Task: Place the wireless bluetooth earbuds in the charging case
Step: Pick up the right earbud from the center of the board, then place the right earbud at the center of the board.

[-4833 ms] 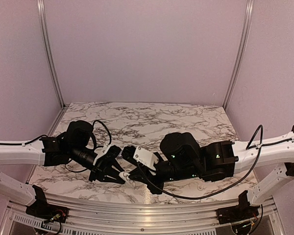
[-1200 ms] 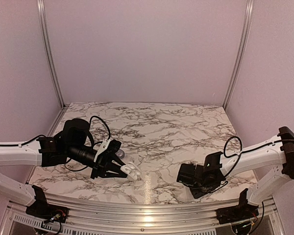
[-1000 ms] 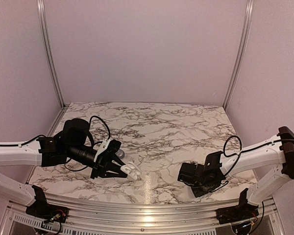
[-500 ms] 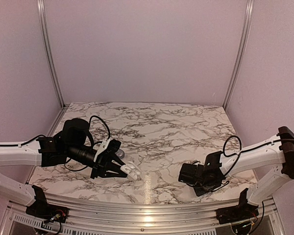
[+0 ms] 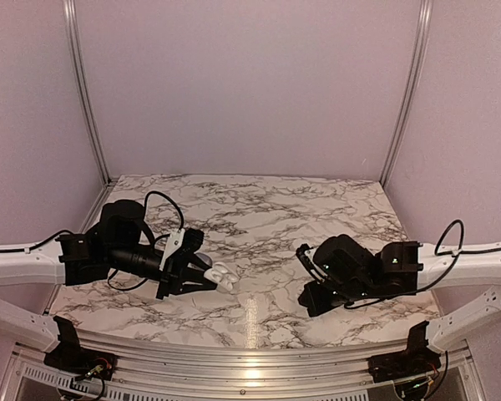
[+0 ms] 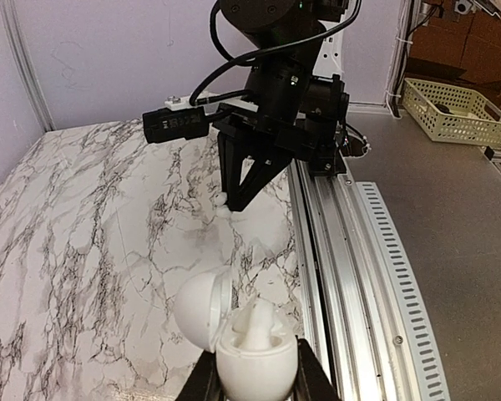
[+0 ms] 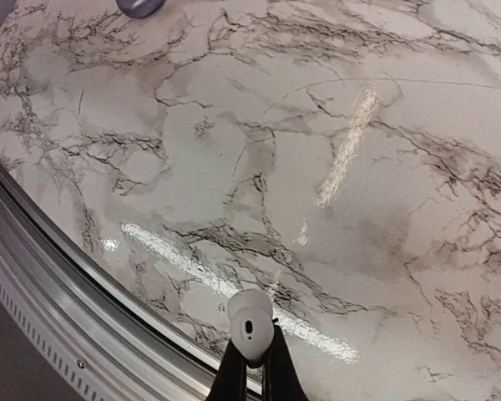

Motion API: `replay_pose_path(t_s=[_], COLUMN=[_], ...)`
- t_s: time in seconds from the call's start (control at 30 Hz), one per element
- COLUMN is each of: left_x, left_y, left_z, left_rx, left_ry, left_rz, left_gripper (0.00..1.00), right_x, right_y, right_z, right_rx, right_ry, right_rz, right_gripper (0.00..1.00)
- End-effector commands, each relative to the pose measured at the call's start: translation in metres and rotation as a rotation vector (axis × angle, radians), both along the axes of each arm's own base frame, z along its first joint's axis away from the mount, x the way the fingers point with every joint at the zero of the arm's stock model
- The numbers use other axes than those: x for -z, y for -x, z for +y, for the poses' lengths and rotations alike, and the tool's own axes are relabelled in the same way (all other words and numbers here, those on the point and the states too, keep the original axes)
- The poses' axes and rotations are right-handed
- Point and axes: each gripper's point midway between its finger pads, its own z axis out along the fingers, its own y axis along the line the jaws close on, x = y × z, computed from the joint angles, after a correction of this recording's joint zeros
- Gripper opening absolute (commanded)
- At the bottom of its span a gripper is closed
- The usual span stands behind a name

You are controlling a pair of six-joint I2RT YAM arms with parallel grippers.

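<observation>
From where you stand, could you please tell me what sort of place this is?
Most likely a robotics lab test cell: a marble-patterned tabletop boxed in by plain lavender panels on aluminium posts, a slotted aluminium rail along its near edge, and a yellow basket and cardboard boxes outside it.

No text, label, brand name, number or sign can be read in any of the views.
</observation>
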Motion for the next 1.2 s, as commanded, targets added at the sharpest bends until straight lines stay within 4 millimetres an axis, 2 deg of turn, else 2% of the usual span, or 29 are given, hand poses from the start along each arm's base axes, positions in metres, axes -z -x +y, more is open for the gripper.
replay_pose_path(t_s=[0.0, 0.1, 0.27, 0.37, 0.47, 0.67, 0.77, 0.9, 1.07, 1.17], left_x=[-0.006, -0.004, -0.005, -0.003, -0.003, -0.002, -0.002, -0.003, -0.004, -0.004], left_y=[-0.007, -0.01, -0.01, -0.01, -0.01, -0.01, -0.01, -0.009, -0.009, -0.009], left_z=[0.003, 0.003, 0.003, 0.004, 0.004, 0.004, 0.005, 0.005, 0.005, 0.005], left_rx=[-0.044, -0.06, -0.06, -0.061, -0.061, -0.062, -0.064, -0.061, -0.061, -0.06], left_ry=[0.025, 0.018, 0.017, 0.014, 0.011, 0.009, 0.007, 0.01, 0.011, 0.011], left_rz=[-0.033, -0.038, -0.037, -0.037, -0.039, -0.042, -0.041, -0.042, -0.042, -0.041], left_gripper=[0.0, 0.0, 0.0, 0.0, 0.0, 0.0, 0.0, 0.0, 0.0, 0.0], right_x=[-0.034, -0.031, 0.002, 0.013, 0.029, 0.062, 0.072, 0.079, 0.085, 0.083], right_y=[0.014, 0.009, -0.002, -0.006, -0.011, -0.023, -0.025, -0.022, -0.021, -0.023], right_z=[0.059, 0.078, 0.104, 0.124, 0.134, 0.12, 0.11, 0.105, 0.093, 0.087], right_rx=[-0.203, -0.205, -0.193, -0.212, -0.206, -0.128, -0.103, -0.101, -0.078, -0.067], right_ry=[-0.25, -0.328, -0.356, -0.383, -0.359, -0.312, -0.292, -0.263, -0.219, -0.201], right_rz=[0.022, 0.016, 0.045, 0.057, 0.077, 0.139, 0.151, 0.163, 0.159, 0.145], right_gripper=[0.0, 0.0, 0.0, 0.0, 0.0, 0.0, 0.06, 0.13, 0.14, 0.14])
